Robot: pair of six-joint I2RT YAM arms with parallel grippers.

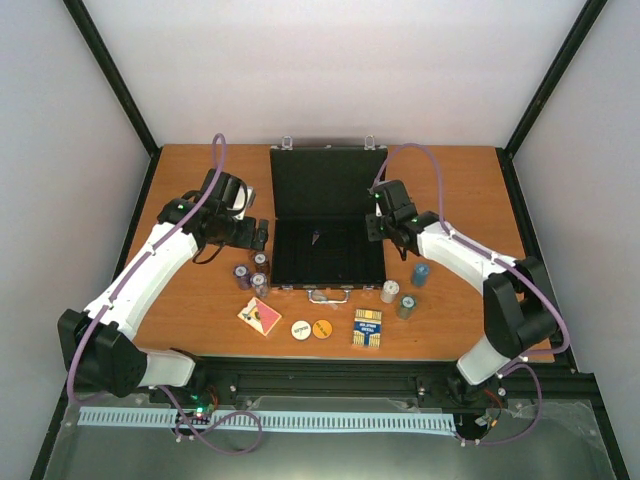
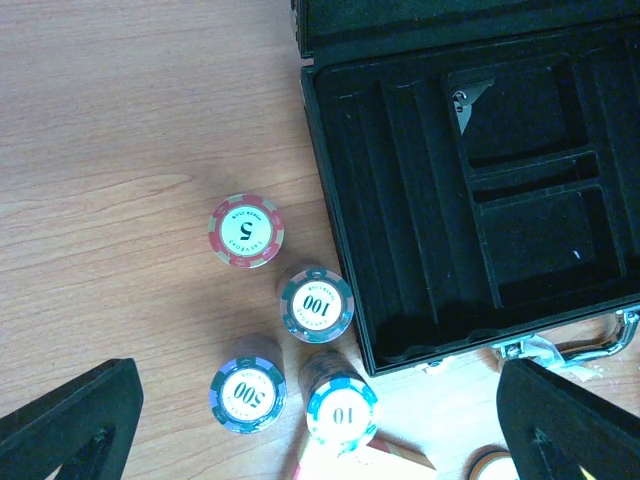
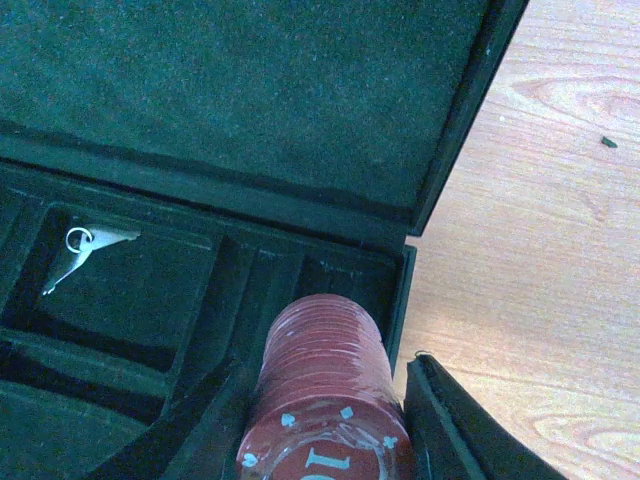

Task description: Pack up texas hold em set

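The black case (image 1: 330,250) lies open at the table's middle, lid up at the back, its felt slots holding only a small key (image 3: 85,250). My right gripper (image 1: 385,225) is shut on a red chip stack (image 3: 322,360), held on its side over the case's back right slot (image 3: 340,275). My left gripper (image 1: 262,237) is open and empty above several chip stacks left of the case: red 5 (image 2: 246,231), teal 100 (image 2: 316,303), purple 500 (image 2: 247,392), cyan 10 (image 2: 342,410). Its fingers (image 2: 75,420) spread wide.
Blue (image 1: 421,273), white (image 1: 390,291) and grey (image 1: 406,306) chip stacks stand right of the case. In front lie a red card deck (image 1: 259,317), a white disc (image 1: 299,328), an orange disc (image 1: 322,328) and a blue card deck (image 1: 368,328). The case handle (image 1: 328,296) faces me.
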